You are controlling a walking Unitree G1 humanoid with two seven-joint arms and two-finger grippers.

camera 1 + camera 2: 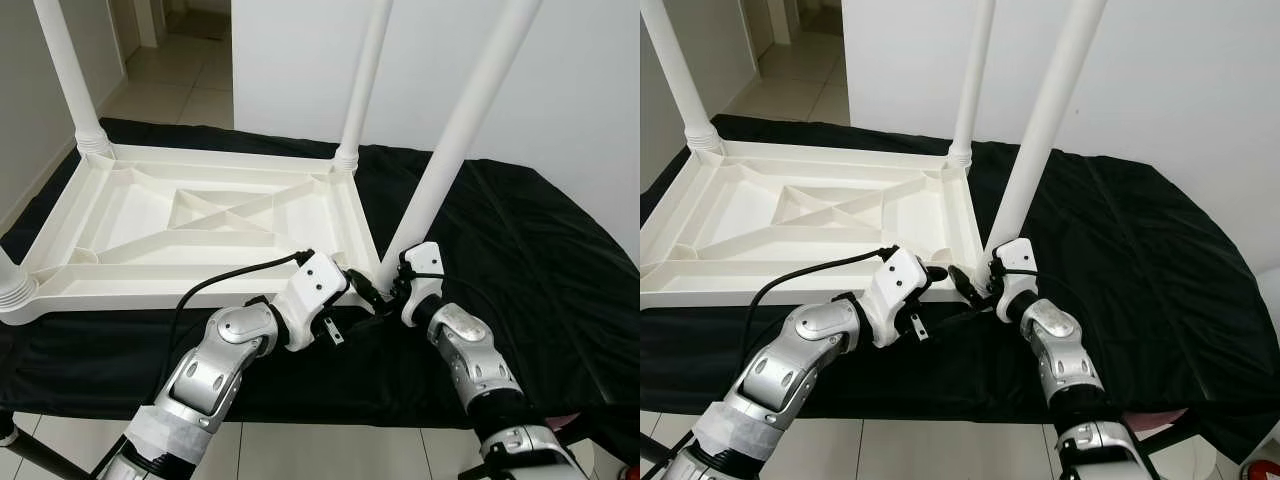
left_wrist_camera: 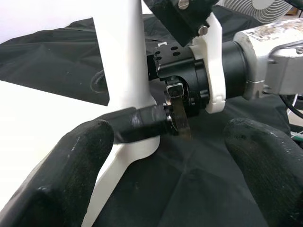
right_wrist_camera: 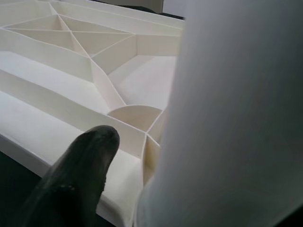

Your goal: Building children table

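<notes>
The upturned white ribbed plastic tabletop [image 1: 190, 235] lay on the black-draped bench [image 1: 540, 250]. The right gripper [image 2: 163, 126] stood open around the white tubular leg [image 1: 440, 170] at its five-o'clock corner; the left gripper [image 2: 170, 156] hung spread beside it. Seating that leg appeared underway, needing downward twisting next.

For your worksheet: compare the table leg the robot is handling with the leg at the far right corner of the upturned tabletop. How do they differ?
The near leg leans to the right; the far leg stands nearly upright. The right gripper stands open around the near leg's base; nothing touches the far leg. Both are plain white tubes on the tabletop.
</notes>
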